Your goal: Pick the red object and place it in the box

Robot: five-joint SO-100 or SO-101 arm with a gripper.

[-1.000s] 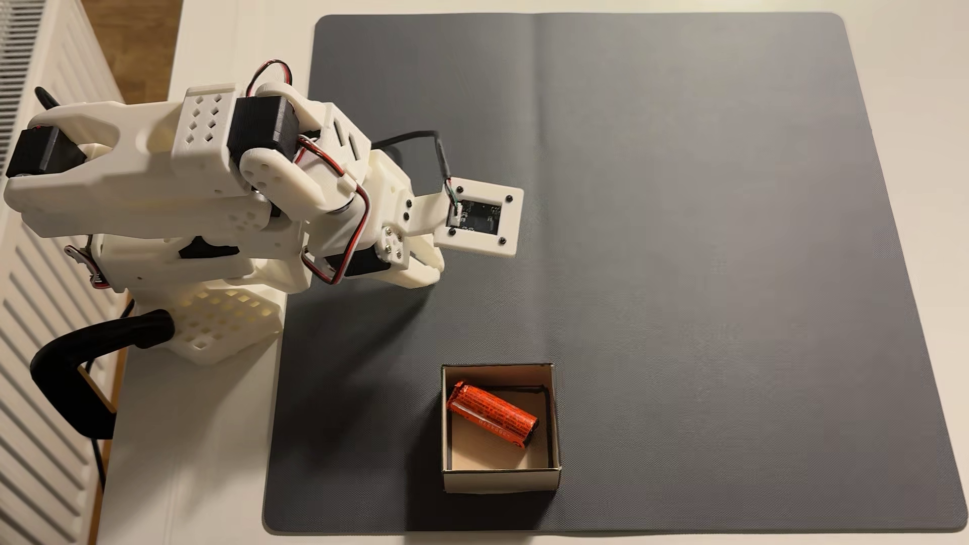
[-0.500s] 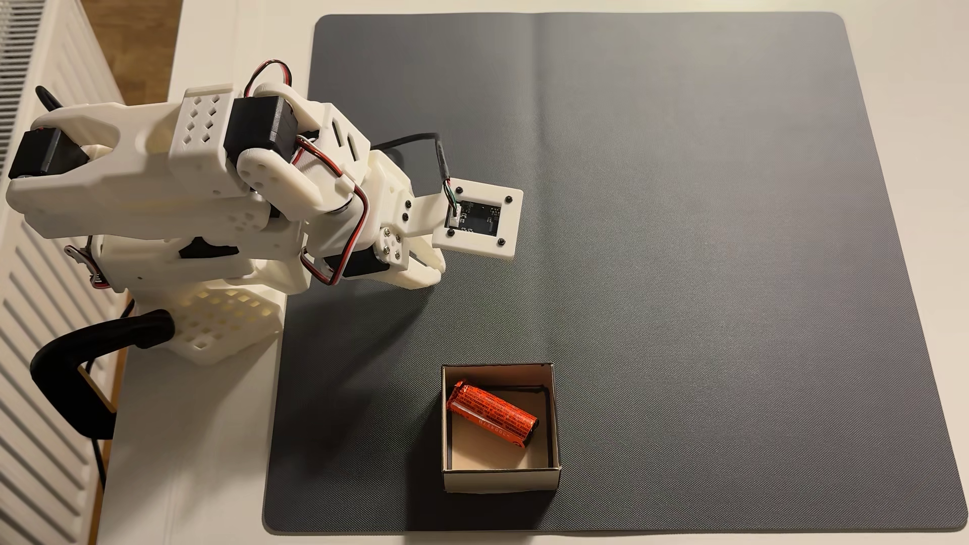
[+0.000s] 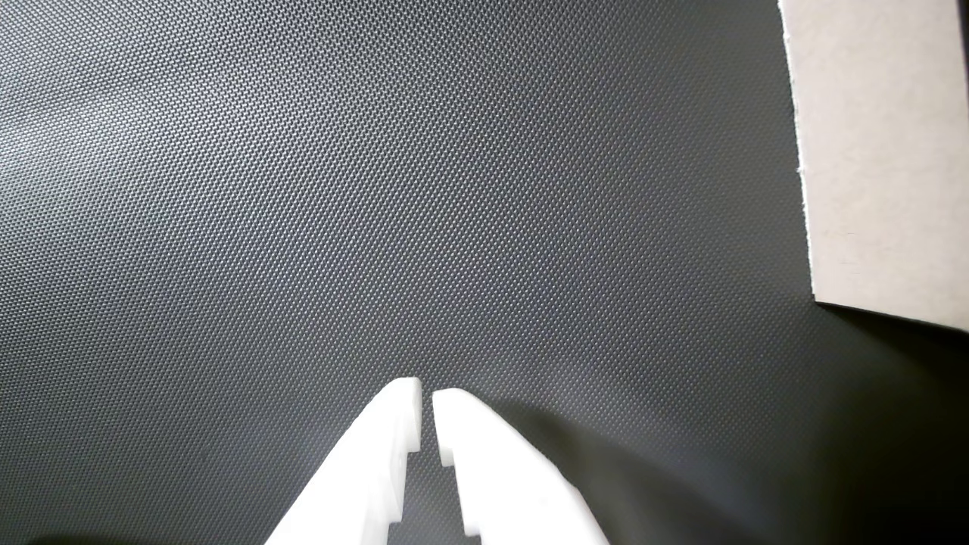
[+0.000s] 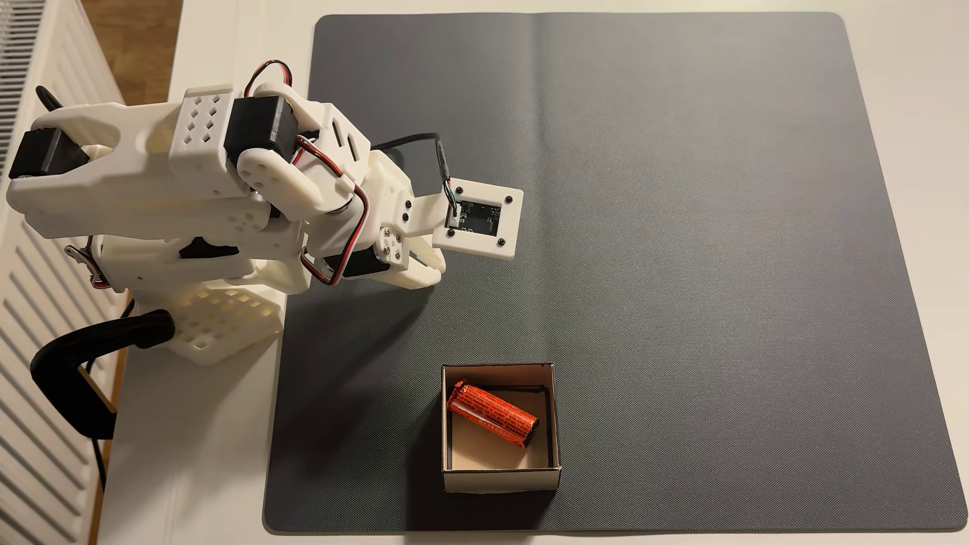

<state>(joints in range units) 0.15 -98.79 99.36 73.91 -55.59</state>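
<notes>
Orange-red, the red object (image 4: 492,414) lies aslant on the floor of the open cardboard box (image 4: 501,480), which stands near the lower edge of a dark grey textured mat (image 4: 708,262) in the fixed view, well apart from the white arm (image 4: 210,183) at the left. Seen in the wrist view, the pincer (image 3: 426,397) is empty, its white tips drawn to a narrow slit above bare mat, with a pale box wall (image 3: 878,151) at upper right. Beneath the mat lies a pale bench (image 4: 210,445); a white radiator (image 4: 36,325) and a strip of wooden floor (image 4: 136,47) border the left side.
</notes>
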